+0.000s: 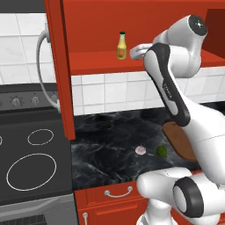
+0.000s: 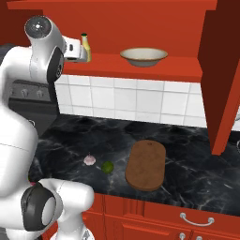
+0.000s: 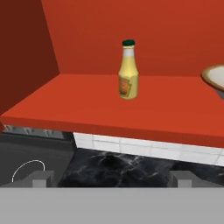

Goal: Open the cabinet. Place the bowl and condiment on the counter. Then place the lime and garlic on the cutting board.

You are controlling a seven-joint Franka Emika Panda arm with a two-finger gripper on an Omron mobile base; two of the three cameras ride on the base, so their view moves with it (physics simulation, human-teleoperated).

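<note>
The red cabinet [image 1: 101,61] [image 2: 140,68] stands open. On its shelf the yellow condiment [image 1: 121,46] [image 2: 86,47] [image 3: 128,72] stands upright, and to its right sits the beige bowl [image 2: 143,56] [image 3: 215,78]. My gripper [image 1: 134,52] [image 2: 80,52] [image 3: 111,178] hovers at the shelf's front edge, just short of the bottle, open and holding nothing. Down on the black counter [image 1: 110,149] [image 2: 187,154] the garlic [image 1: 140,150] [image 2: 89,160] and lime [image 1: 161,151] [image 2: 108,167] lie side by side, left of the wooden cutting board [image 1: 180,140] [image 2: 146,165].
The cabinet's open doors [image 1: 57,66] [image 2: 225,70] hang out on either side of the shelf. A dark stovetop [image 1: 30,158] lies left of the counter. Red drawers [image 1: 118,193] [image 2: 197,218] run below the counter's edge.
</note>
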